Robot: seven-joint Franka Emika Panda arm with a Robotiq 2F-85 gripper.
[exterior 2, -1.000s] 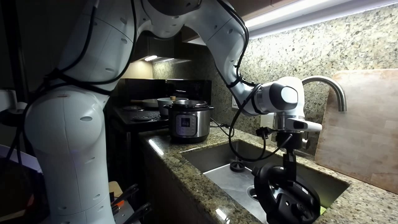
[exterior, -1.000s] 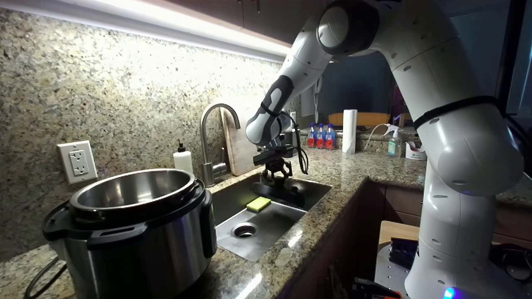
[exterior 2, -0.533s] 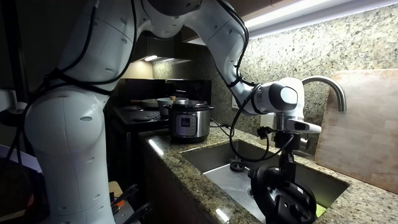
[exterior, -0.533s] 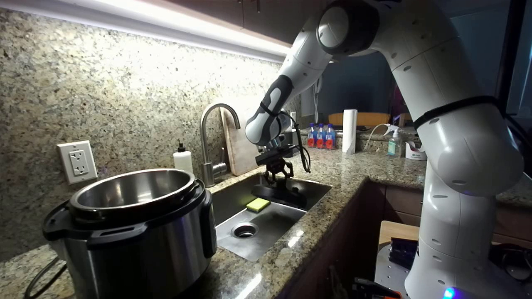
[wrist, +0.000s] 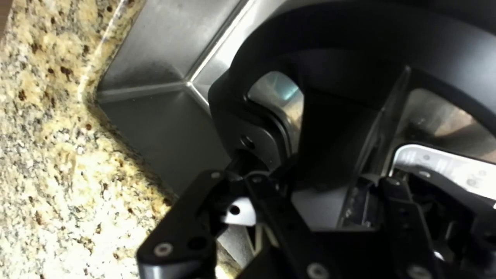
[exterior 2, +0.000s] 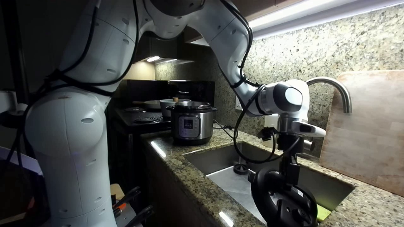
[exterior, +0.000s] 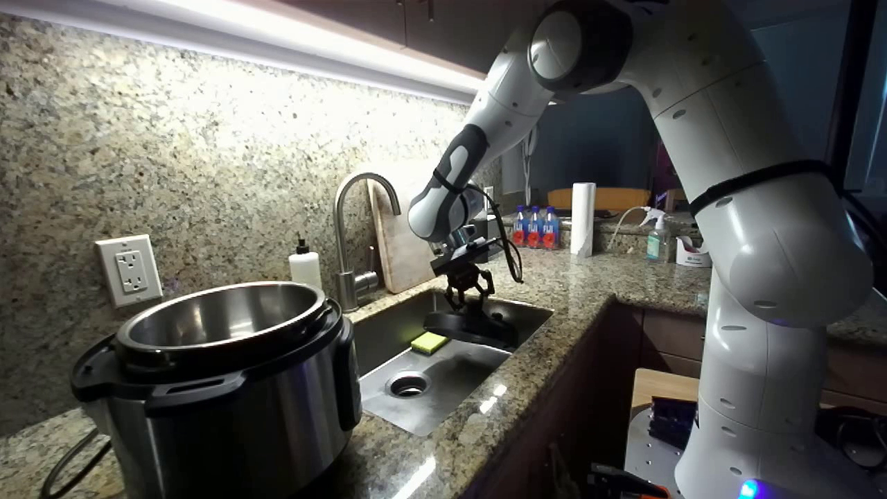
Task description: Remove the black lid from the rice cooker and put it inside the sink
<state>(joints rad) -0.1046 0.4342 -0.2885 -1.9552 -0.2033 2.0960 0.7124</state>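
Observation:
The round black lid (exterior: 471, 331) is inside or just over the far end of the sink (exterior: 380, 341), below the counter level. It also shows, tilted, in an exterior view (exterior 2: 262, 195) and in the wrist view (wrist: 348, 31). My gripper (exterior: 471, 299) is above the lid, its fingers on either side of the lid's raised handle. In the wrist view the fingers (wrist: 321, 180) straddle that dark handle; the contact is dark and partly hidden. The rice cooker (exterior: 229, 430) stands lidless on the counter, its steel inner pot showing; it also shows in an exterior view (exterior 2: 206, 124).
A yellow sponge (exterior: 429, 342) lies in the sink near the lid, with the drain (exterior: 407, 384) closer. The faucet (exterior: 341, 242), a soap bottle (exterior: 305, 267) and a cutting board (exterior 2: 366, 126) stand behind the sink. The granite counter edge (wrist: 97, 135) is close to my gripper.
My gripper and the lid have shifted slightly together, right in an exterior view and left from the opposite side, and tilted a little. The rice cooker has not moved.

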